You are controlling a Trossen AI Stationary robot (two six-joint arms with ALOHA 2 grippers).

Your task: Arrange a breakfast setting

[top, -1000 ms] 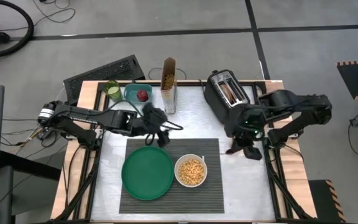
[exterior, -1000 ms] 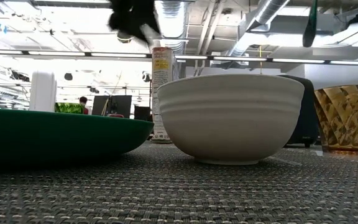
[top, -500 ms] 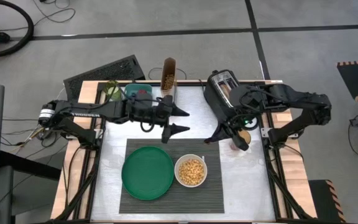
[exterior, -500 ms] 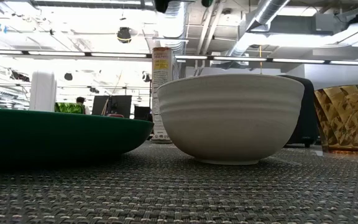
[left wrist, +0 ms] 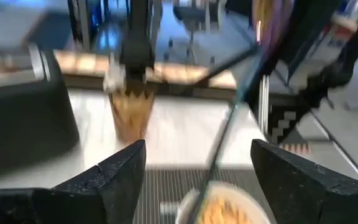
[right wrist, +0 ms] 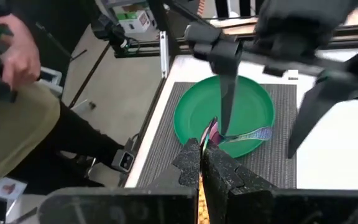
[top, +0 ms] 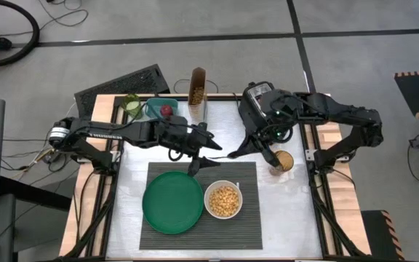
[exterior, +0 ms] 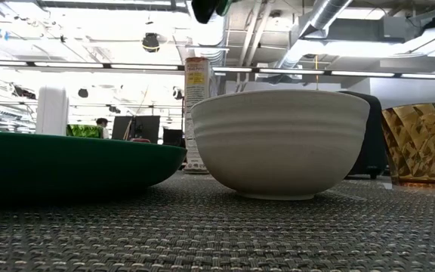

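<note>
We've got the spoon (right wrist: pixel 240 136) pinched at its bowl end in the closed fingers of the right gripper (right wrist: pixel 202 154), hanging over the placemat's (top: pixel 246 171) far edge, presumably for a handoff. The left gripper (top: pixel 204 150) waits there with fingers spread wide around the spoon's handle. Below, the green plate (top: pixel 173 202) and bowl (top: pixel 223 200) sit side by side, ready for cutlery.
</note>
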